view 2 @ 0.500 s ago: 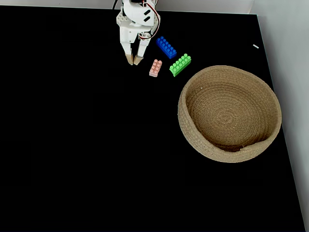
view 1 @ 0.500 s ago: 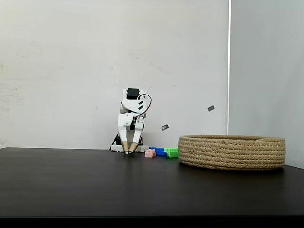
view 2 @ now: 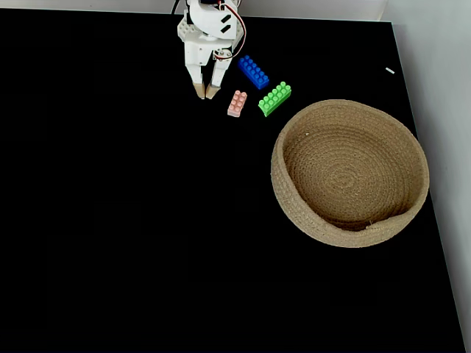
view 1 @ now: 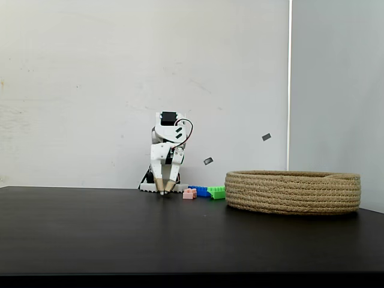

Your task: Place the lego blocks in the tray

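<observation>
We see a pale pink brick (view 2: 237, 103), blue brick (view 2: 253, 71) and green brick (view 2: 274, 98) lying flat at eleven o'clock from the empty coiled tan rope basket (view 2: 412, 213).

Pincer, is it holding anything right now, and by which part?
Nothing. The pincer is fully shut with nothing between its tips, left of the pink brick.

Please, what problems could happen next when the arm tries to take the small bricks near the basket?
1. The pink brick, green brick and blue brick lie close together, so the end effector, reaching for one, may push a neighbour away.
2. The bricks are tiny, and the tapered fingertips could pinch one off-centre and let it slip.
3. The basket has a raised rim; a low carry might knock a brick against it.
</observation>
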Robot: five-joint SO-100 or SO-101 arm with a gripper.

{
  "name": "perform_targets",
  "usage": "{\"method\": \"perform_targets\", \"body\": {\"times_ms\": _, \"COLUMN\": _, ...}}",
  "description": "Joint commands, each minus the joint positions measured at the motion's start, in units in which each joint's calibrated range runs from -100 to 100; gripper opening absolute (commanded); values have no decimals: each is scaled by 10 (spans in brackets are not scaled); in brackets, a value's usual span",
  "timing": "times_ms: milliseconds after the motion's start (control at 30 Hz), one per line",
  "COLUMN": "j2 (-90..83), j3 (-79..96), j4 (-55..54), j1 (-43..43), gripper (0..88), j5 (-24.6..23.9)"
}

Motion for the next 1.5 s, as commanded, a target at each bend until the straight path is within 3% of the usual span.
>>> {"method": "perform_targets", "body": {"times_ms": 0, "j2": -5, "j3": 7, "j4": 2, "j1": -1, "gripper": 0, "j5": 2}}
{"method": "perform_targets", "body": {"times_ms": 1067, "j2": -5, "j3": 7, "j4": -2, "j1": -17, "gripper": 0, "j5": -4}}
{"method": "perform_targets", "body": {"times_ms": 1233, "j2": 11, "j3": -20, "j4": -7, "j1": -31, "gripper": 0, "j5": -54}}
{"method": "perform_targets", "body": {"times_ms": 1467, "j2": 138, "j3": -200, "j4": -4, "j1": -76, "gripper": 46, "j5": -110}}
